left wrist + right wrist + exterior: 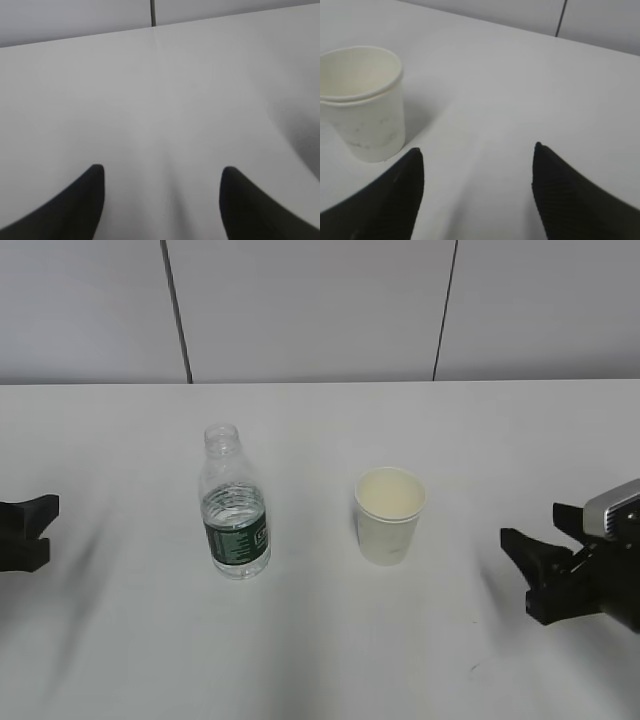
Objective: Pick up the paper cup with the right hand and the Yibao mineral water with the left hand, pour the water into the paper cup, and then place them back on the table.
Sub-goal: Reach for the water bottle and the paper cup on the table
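I see the Yibao mineral water (234, 505) as clear glossy ribbed plastic with a dark green printed label. At its 3 o'clock, the paper cup (389, 513) looks matt cream paper. The table (320, 640) is smooth matt white; my right hand (477, 155) fingers look finely textured black.

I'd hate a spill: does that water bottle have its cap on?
No cap. The Yibao mineral water stands upright on the table, its threaded neck bare and open.
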